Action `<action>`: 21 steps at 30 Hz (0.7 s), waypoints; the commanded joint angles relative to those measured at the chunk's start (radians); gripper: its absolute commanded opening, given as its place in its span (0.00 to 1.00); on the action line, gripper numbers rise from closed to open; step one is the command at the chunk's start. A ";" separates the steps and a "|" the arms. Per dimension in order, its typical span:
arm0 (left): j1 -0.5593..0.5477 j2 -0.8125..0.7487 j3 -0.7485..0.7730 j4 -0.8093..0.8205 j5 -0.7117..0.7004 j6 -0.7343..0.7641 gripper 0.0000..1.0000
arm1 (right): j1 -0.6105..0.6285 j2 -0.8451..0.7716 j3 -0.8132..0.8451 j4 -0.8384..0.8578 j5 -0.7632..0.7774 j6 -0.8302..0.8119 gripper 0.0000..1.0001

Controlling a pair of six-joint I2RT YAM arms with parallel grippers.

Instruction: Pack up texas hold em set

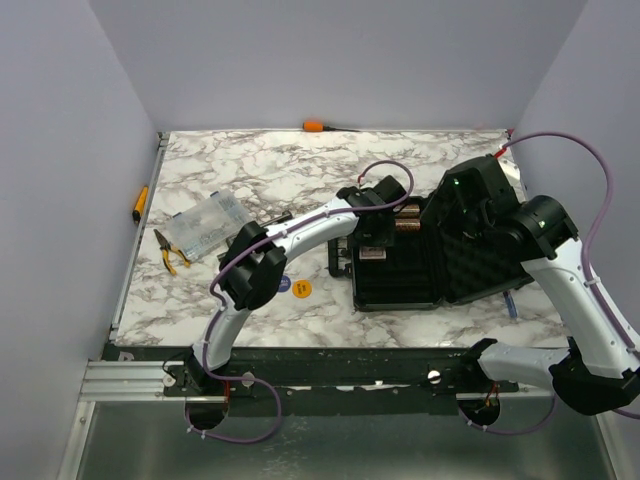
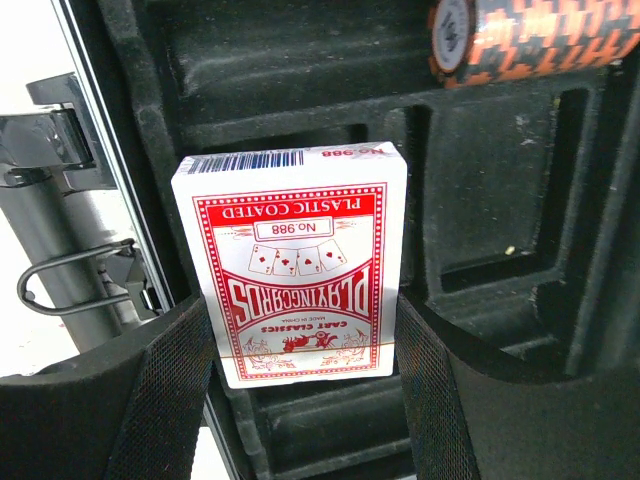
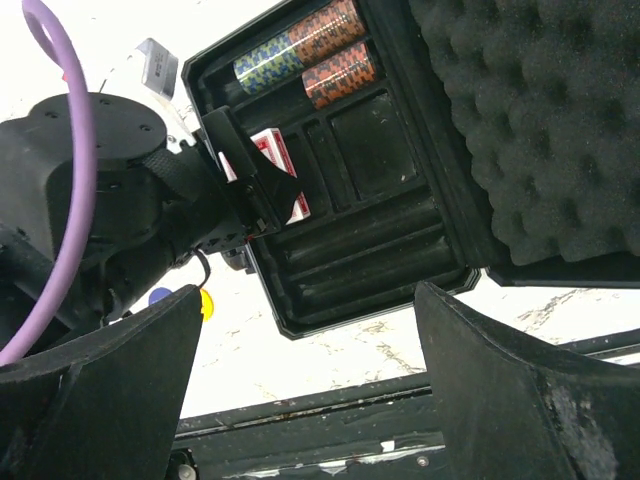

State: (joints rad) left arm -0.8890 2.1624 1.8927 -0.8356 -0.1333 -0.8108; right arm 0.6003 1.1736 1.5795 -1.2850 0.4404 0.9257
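The black case (image 1: 400, 285) lies open right of centre, its foam-lined lid (image 1: 480, 250) leaning back to the right. My left gripper (image 1: 375, 228) reaches into the tray and is shut on the red-backed card deck (image 2: 290, 260), holding it by its sides over a slot (image 2: 330, 420). The deck also shows in the right wrist view (image 3: 275, 160). Chip stacks (image 3: 300, 50) lie in the tray's far grooves (image 2: 530, 40). My right gripper (image 1: 470, 200) hovers by the lid, open and empty (image 3: 308, 300). A blue disc (image 1: 283, 284) and an orange disc (image 1: 302, 289) lie on the table left of the case.
A clear plastic box (image 1: 205, 225) and orange-handled pliers (image 1: 170, 250) lie at the left. An orange screwdriver (image 1: 315, 126) lies at the far edge, another tool (image 1: 140, 203) at the left edge. A black rail (image 3: 330, 400) runs along the near edge.
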 commanded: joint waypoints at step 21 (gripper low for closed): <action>-0.003 0.075 0.078 -0.045 -0.022 -0.010 0.00 | -0.001 -0.007 -0.023 0.032 0.027 -0.045 0.90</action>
State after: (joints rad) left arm -0.8894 2.2196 1.9373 -0.8585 -0.1471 -0.8013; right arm 0.6003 1.1728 1.5654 -1.2652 0.4416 0.8940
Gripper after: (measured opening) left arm 0.650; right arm 0.897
